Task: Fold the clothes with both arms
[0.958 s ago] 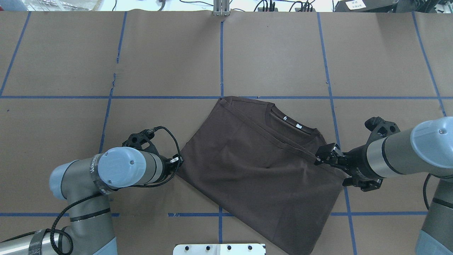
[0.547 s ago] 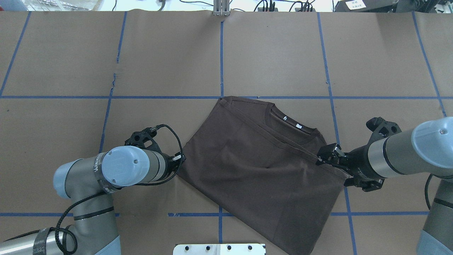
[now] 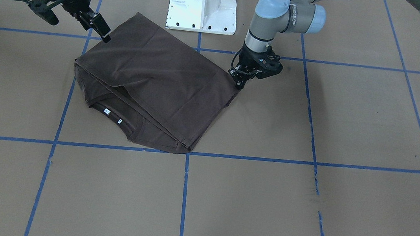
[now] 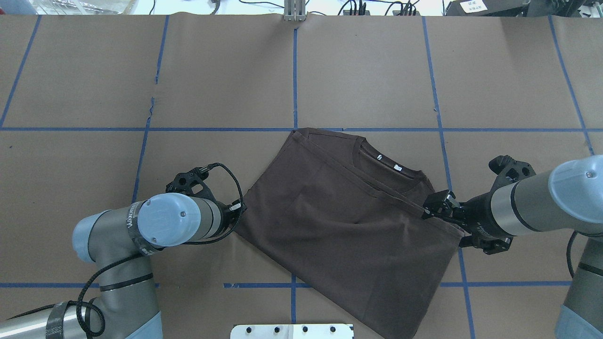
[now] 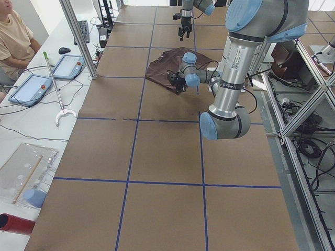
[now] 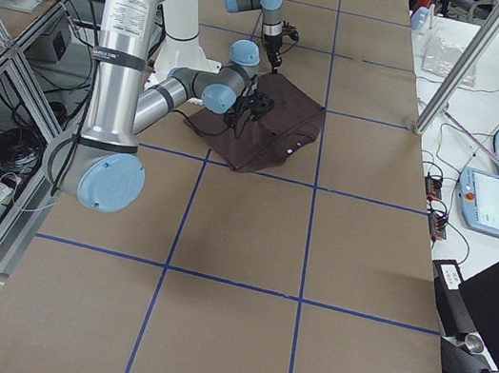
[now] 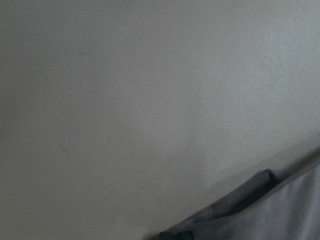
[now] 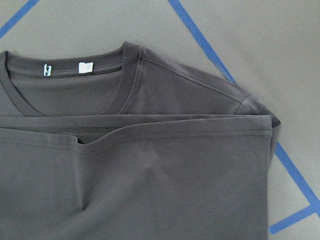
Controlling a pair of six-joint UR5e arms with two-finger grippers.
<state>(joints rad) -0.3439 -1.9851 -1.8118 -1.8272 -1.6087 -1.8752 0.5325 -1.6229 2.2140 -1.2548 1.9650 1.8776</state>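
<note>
Dark brown T-shirt (image 4: 348, 226) lies on the table (image 4: 377, 70), mid-workspace, near the robot's side and skewed to the blue tape grid (image 4: 295, 70). The lower half is folded up over the chest. The stitched hem (image 8: 200, 127) runs just below the ribbed collar (image 8: 125, 75), so the collar and the white neck tags (image 8: 86, 66) remain uncovered.

Left gripper (image 3: 240, 82) sits low at the shirt's corner on its own side. Its wrist view shows only table paper and a sliver of cloth, but the fingers are nearly shut on the cloth edge.

Right gripper (image 3: 104, 36) hovers well above the opposite end of the folded-over hem. Its wrist view shows the hem lying flat with no fingers in frame, but the gripper is wide open and empty.

Judgement: each arm stands at one end of the same edge. The first fold looks laid, with further folds to come. A shallow crease mid-panel may need smoothing.
</note>
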